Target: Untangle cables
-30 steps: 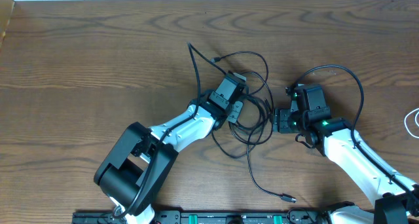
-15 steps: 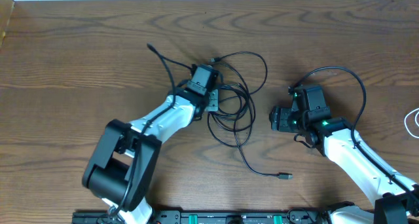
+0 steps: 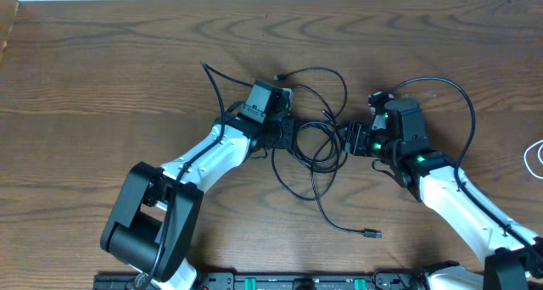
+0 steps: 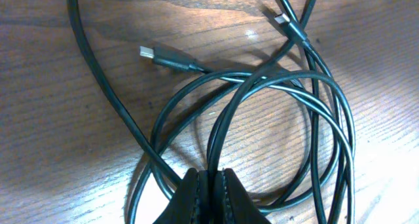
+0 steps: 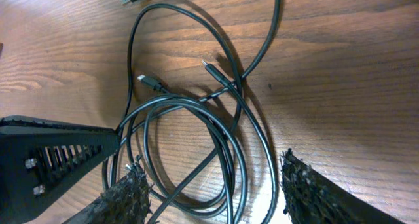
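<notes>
Nearest the arm bases, saw a small plug [image 3: 370, 234] lying alone on the wooden table [image 3: 102, 86], ending a black strand running up into the tangle. Further up, found the black cables [image 3: 316, 147] heaped in overlapping loops at mid-table, between the two grippers. Saw the left gripper [image 3: 287, 131] clenched on one strand of those loops; from its wrist view, made out the fingertips [image 4: 191, 198] pressed together with the cord pinched between them. Found the right gripper [image 3: 349, 140] spread wide and grasping nothing, with the near edge of the loops lying between its rough pads [image 5: 313, 188]; could not tell about contact. Beyond the loops, spotted a second plug [image 4: 157, 55] and a third plug [image 4: 285, 21] resting on the wood. Farthest off, noted a thin strand end [image 3: 204, 65] trailing toward the far left, and a white cable [image 3: 536, 157] well apart at the right edge
</notes>
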